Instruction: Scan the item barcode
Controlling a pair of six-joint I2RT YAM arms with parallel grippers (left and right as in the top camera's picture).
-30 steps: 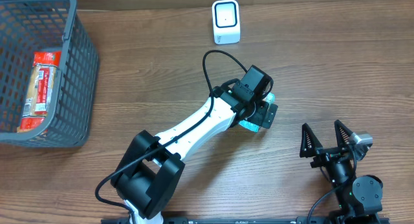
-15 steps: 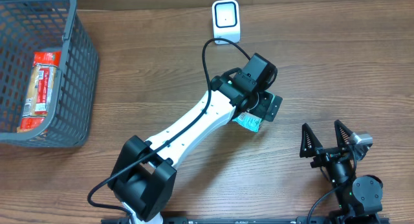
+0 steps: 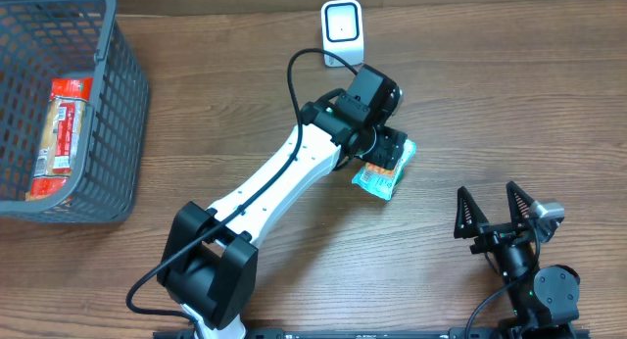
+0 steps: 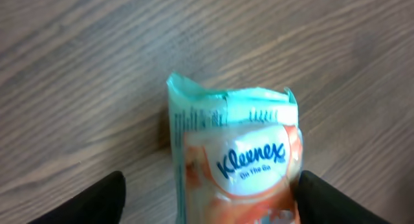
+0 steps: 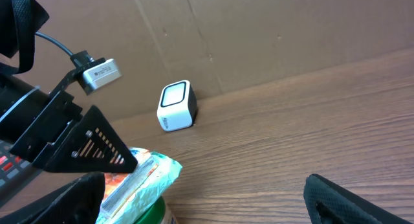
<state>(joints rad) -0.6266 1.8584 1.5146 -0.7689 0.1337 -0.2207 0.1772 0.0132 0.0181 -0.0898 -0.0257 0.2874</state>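
Wooden table is carrying everything I am watching. From overhead, the tissue pack is propped at a tilt near the middle of it. The white scanner is standing at about 11 o'clock from the pack, well apart. My left gripper is hanging over the pack with its jaws apart. In the wrist view one finger is leaving bare wood between itself and the pack. The other is sitting right at the pack's edge, and I cannot tell if it is touching. My right gripper is standing at 4 o'clock from the pack, jaws spread wide, holding nothing. At 9 o'clock a grey basket is holding a red packet.
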